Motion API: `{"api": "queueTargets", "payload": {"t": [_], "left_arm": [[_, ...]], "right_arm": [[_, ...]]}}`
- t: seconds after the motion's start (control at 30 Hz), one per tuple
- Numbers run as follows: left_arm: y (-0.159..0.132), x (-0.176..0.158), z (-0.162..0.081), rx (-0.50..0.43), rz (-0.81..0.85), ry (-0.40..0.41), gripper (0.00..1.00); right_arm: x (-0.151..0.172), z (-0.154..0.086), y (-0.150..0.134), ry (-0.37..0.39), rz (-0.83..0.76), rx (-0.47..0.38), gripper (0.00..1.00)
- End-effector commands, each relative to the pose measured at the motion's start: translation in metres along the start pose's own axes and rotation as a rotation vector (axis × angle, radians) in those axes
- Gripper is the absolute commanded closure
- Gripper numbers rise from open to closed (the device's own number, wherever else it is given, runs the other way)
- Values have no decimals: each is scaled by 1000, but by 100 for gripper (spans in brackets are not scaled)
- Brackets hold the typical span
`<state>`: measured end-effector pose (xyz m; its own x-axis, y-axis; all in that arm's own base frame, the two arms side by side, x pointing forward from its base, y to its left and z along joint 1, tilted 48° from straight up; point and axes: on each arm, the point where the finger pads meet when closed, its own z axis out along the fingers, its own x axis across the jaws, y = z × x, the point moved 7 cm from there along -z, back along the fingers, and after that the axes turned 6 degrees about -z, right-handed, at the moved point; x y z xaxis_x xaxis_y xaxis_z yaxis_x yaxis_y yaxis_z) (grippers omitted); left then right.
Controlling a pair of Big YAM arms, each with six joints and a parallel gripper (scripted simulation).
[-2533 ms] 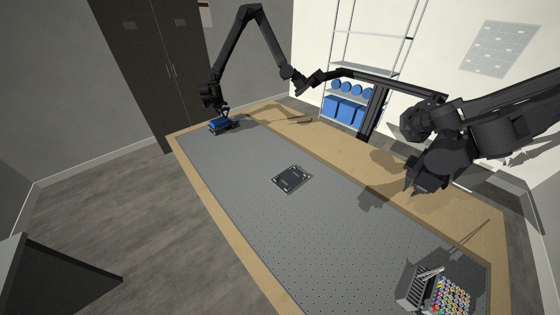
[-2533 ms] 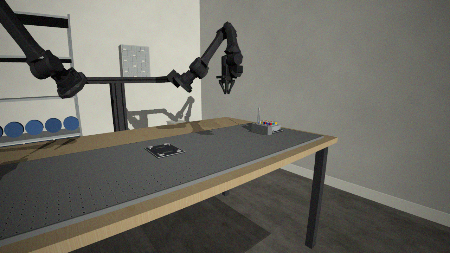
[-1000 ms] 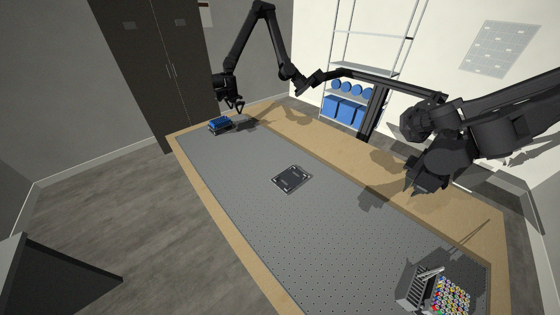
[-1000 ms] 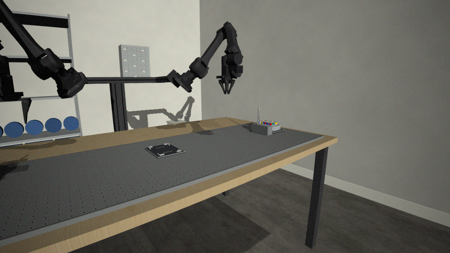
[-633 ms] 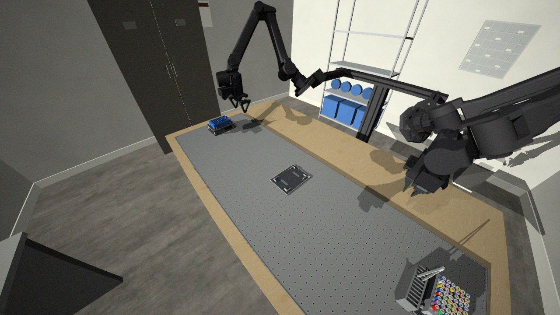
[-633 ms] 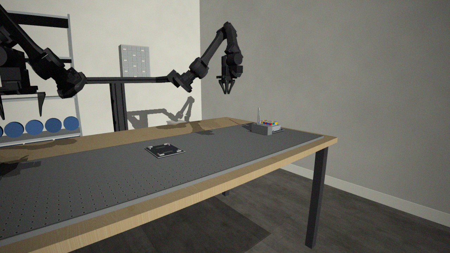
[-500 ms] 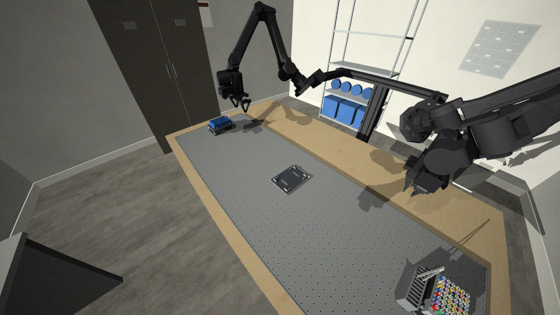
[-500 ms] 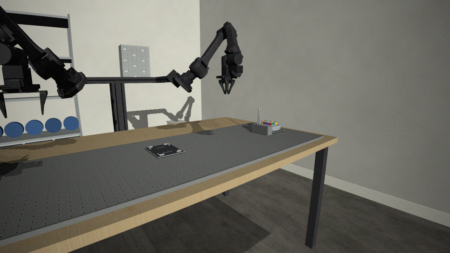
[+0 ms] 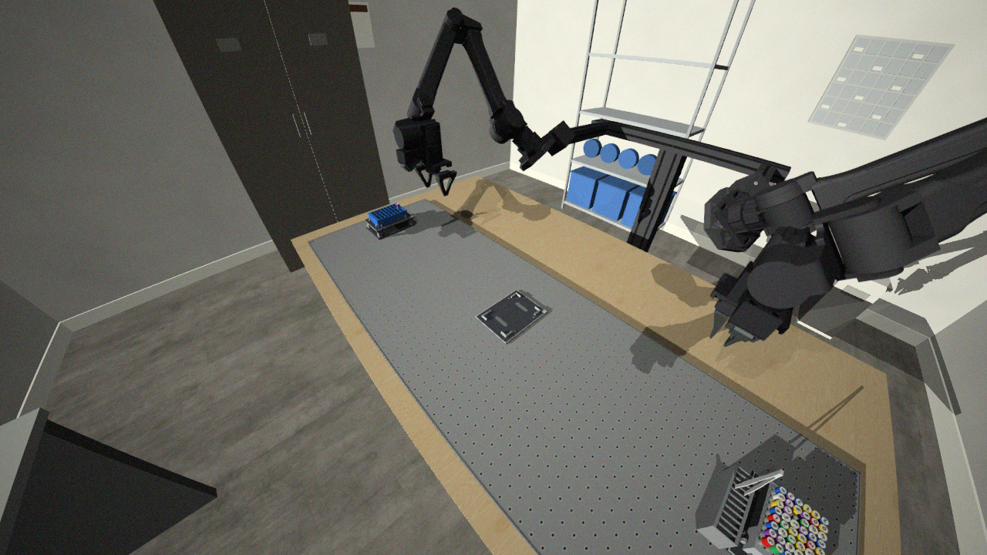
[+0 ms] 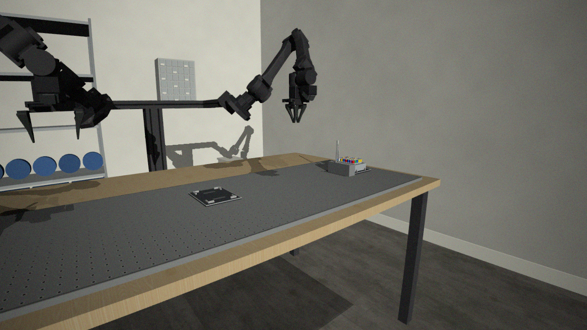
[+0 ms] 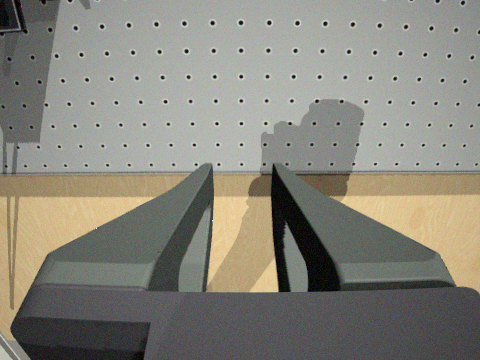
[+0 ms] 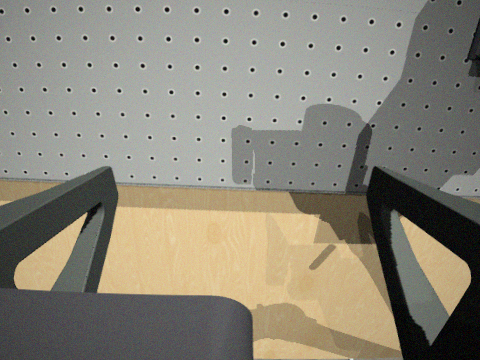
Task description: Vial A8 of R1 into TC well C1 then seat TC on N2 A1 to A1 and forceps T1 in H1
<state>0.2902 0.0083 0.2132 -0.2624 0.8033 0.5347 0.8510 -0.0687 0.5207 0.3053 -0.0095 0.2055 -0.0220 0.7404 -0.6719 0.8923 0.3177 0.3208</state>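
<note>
The blue tube carrier TC [image 9: 388,215] sits on the raised nest N2 [image 9: 377,230] at the far end of the table. Its wells and exact seating are too small to judge. My right gripper [image 9: 436,190] [image 10: 55,140] [image 12: 242,180] is wide open and empty, above and beside TC. My left gripper [image 9: 722,339] [image 10: 296,121] [image 11: 242,178] is partly open and empty, high above the table's rear edge. The forceps T1 [image 9: 762,481] [image 10: 338,150] stand in the grey holder H1 [image 10: 340,168], beside the colourful capped vials [image 9: 793,521] [image 10: 351,160] in rack R1. Their well names cannot be read.
A low black nest with corner locators [image 9: 510,316] [image 10: 215,196] lies mid-table, with no carrier on it. A dark nest edge [image 12: 476,42] shows at the right of the right wrist view. A black post [image 9: 658,196] [image 10: 153,141] stands behind the table.
</note>
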Motion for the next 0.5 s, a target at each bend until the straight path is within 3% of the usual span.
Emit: {"api": "queueTargets", "payload": {"t": [0.0,0.13,0.47], "left_arm": [[6,2,-3,-9,-18,0,76],[6,2,-3,-9,-18,0,76],[6,2,-3,-9,-18,0,76]], "right_arm": [[0,-13,14,-1,58,-19,0],[24,-12,-2,1,32,8,0],[16,-16,5,-2,59,-13,0]]}}
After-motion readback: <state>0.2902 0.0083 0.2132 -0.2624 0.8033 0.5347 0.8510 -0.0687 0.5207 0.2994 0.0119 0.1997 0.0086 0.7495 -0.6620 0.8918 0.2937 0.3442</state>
